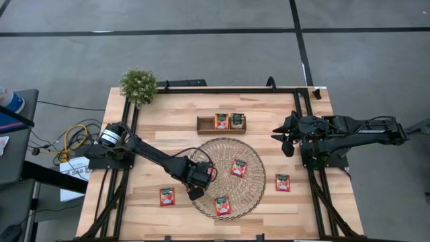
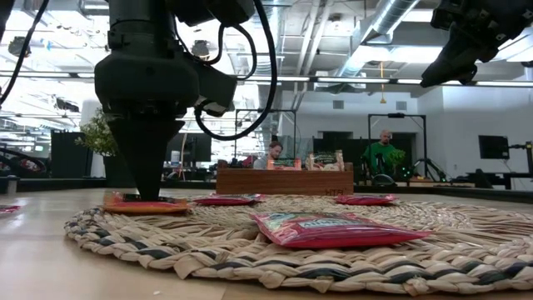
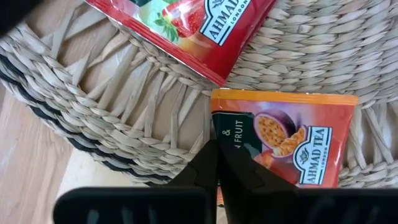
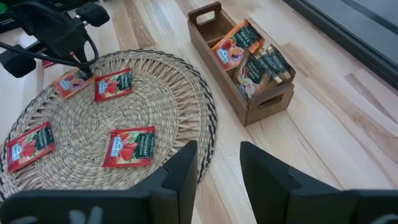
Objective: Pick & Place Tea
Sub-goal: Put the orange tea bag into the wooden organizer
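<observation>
Small square tea sachets lie about. An orange one (image 3: 292,140) and a red one (image 3: 186,25) rest flat on the left part of the round woven mat (image 1: 225,153). My left gripper (image 3: 216,163) points straight down, shut at the orange sachet's edge. Two more red sachets (image 1: 238,168) (image 1: 222,206) lie on the mat, one (image 1: 166,196) on the table to its left and one (image 1: 282,182) to its right. Some sachets (image 4: 239,42) stand in the wooden tray (image 1: 201,125). My right gripper (image 4: 217,162) hangs open above the table's right side. My left gripper comes from above, pointing down, with its shut fingertips (image 3: 233,171) on one side edge (image 3: 215,127) of the orange sachet. The fingertips themselves hide whether the edge is caught between them. The sachet still lies flat on the mat (image 2: 146,206).
A small potted plant (image 1: 138,84) stands at the table's far left corner. The tray sits beyond the mat near the far edge. Bare wood (image 1: 168,134) shows left of the mat and along the near edge. People sit in the room behind the table.
</observation>
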Controlling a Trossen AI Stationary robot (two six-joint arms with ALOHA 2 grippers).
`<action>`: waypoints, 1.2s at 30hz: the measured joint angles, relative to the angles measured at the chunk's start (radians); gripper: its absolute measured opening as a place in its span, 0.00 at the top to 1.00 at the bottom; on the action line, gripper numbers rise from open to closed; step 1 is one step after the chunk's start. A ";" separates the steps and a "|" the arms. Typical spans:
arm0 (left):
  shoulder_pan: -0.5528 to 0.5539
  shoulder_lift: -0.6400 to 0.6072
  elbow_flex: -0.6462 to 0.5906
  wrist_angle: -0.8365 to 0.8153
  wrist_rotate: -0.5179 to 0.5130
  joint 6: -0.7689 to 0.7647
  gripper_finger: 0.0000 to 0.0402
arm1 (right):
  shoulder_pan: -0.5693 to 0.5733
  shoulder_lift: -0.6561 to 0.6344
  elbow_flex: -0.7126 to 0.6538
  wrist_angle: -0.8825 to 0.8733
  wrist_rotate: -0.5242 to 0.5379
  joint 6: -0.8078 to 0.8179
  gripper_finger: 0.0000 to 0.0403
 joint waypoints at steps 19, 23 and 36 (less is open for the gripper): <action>0.000 -0.148 0.172 -0.218 -0.064 0.022 1.00 | 0.000 0.000 0.000 0.000 0.000 0.000 0.72; 0.014 -0.148 0.239 -0.243 -0.124 0.079 1.00 | 0.000 0.000 0.000 0.000 0.000 0.000 0.72; 0.270 -0.148 0.421 -0.207 -0.333 0.564 1.00 | 0.000 0.000 0.000 0.002 0.001 0.000 0.72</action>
